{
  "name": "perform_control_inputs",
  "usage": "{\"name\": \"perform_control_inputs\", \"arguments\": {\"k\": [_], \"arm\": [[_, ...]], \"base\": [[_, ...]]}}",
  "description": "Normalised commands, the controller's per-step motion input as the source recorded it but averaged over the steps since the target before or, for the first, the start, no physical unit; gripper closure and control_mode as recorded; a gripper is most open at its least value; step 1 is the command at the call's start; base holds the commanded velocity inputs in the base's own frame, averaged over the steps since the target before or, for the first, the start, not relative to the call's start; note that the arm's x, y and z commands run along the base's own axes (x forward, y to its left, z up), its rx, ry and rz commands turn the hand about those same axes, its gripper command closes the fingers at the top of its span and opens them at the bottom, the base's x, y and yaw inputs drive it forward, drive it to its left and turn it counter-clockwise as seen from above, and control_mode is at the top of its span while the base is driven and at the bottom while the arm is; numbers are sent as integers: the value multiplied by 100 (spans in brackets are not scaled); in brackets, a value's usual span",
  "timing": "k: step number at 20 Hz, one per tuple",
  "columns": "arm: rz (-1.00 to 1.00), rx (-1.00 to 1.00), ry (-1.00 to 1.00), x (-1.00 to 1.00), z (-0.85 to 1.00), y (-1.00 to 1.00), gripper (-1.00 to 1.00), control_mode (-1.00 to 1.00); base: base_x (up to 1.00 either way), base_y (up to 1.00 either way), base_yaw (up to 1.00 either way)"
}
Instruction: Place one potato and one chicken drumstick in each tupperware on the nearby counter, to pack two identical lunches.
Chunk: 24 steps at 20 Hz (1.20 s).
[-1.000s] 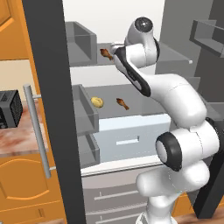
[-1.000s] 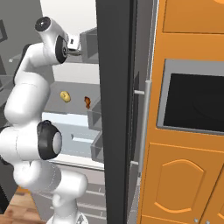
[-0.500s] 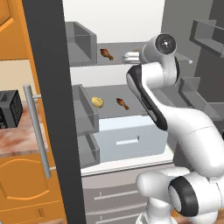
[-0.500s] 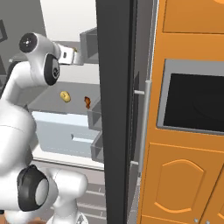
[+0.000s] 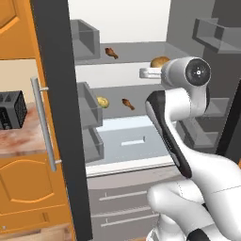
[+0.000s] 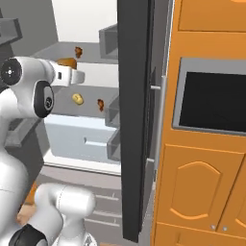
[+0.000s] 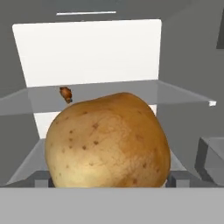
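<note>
The big golden-brown potato [image 7: 108, 141], lumpy and speckled, is being held by the gripper [image 5: 147, 73] in front of the upper fridge shelf [image 5: 136, 52], jaws spread wide, potato clamped. A drumstick [image 5: 111, 52] is lying farther back on that shelf. Below the shelf, a small yellow potato [image 5: 102, 101] and second drumstick [image 5: 127, 104] are sitting. The dark door edge [image 5: 59, 117] is right of the marble table [image 5: 19, 139] with a black toaster [image 5: 12, 109].

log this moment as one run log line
phase: carrying big potato out of fridge | gripper: closed on big potato, holding it | drumstick: upper shelf | small potato, second drumstick: lower shelf
</note>
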Motion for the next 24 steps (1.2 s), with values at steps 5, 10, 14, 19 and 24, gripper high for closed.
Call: {"name": "perform_control_inputs", "arguments": {"k": [5,10,14,19,24], "arm": [[0,0,0,0,0,0,100,100],[0,0,0,0,0,0,100,100],[0,0,0,0,0,0,100,100],[0,0,0,0,0,0,100,100],[0,0,0,0,0,0,100,100]], "base": [[-100,8,0],[-71,62,0],[-22,99,0],[-1,100,-1],[0,100,-1]]}}
